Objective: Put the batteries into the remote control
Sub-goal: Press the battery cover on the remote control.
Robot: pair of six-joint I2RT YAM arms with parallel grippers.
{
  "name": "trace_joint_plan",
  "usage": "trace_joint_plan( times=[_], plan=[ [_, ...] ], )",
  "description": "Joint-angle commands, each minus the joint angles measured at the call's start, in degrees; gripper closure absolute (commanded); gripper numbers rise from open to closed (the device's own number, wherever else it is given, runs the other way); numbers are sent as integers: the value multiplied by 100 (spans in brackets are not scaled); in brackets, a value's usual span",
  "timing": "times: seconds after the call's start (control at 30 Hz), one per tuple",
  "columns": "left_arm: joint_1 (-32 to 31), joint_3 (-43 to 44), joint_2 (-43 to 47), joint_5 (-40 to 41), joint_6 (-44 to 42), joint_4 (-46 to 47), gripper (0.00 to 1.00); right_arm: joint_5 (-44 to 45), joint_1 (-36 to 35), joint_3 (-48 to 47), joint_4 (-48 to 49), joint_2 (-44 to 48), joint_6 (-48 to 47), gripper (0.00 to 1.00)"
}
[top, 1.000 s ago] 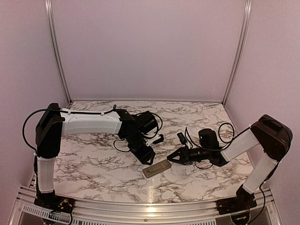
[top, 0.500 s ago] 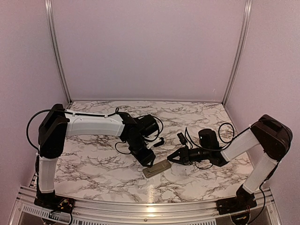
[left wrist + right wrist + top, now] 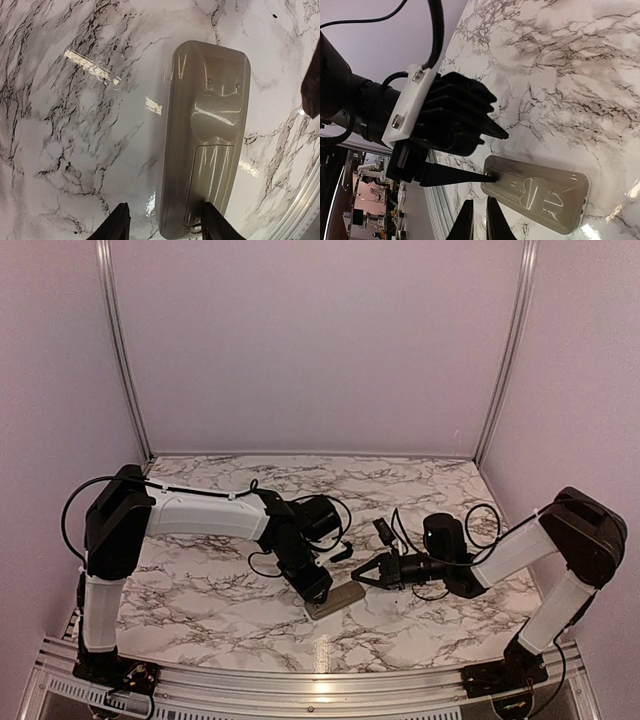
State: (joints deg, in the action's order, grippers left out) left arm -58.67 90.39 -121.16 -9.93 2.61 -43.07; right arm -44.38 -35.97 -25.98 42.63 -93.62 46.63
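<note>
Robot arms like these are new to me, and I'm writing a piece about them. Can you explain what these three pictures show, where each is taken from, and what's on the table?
These are two robot arms bolted at the near edge of a marble-patterned table. The top view looks down from above and behind them. The other two pictures come from a small camera on each arm's wrist, so each shows that arm's own fingers. A remote control lies on the table with its grey-beige back facing up. The left gripper is open over one end of it, and one finger touches that end. The right gripper points at the remote from the other side. It is nearly shut, with nothing visible in it. I cannot pick out the batteries with certainty.
</note>
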Motion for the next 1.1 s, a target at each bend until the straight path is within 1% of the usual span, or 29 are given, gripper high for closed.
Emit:
trace_joint_plan(
  times=[0.0,0.17,0.47,0.63,0.83,0.9,0.93,1.0,1.07],
  plan=[
    [-21,-436,-163,406,-33,-202,50,207,-294,-48,226,-5,159,92],
    [-21,-663,-8,419,-56,-202,49,338,-463,-65,328,-176,302,93],
    [-21,-1118,148,580,-153,-194,47,470,-384,-15,59,-24,218,94],
    [-21,-1034,146,600,-135,-147,45,468,-317,5,-24,83,181,94],
    [-21,-679,272,511,-68,0,38,400,-150,31,-78,277,95,93],
    [7,-573,378,502,-59,133,34,375,-51,37,-130,410,6,91],
    [32,-503,438,520,-40,200,32,362,-3,53,-140,494,-29,88],
    [88,-431,592,547,32,396,27,383,93,53,-245,745,-171,80],
    [119,-461,813,567,46,681,21,500,139,11,-557,1023,-420,71]
  ],
)
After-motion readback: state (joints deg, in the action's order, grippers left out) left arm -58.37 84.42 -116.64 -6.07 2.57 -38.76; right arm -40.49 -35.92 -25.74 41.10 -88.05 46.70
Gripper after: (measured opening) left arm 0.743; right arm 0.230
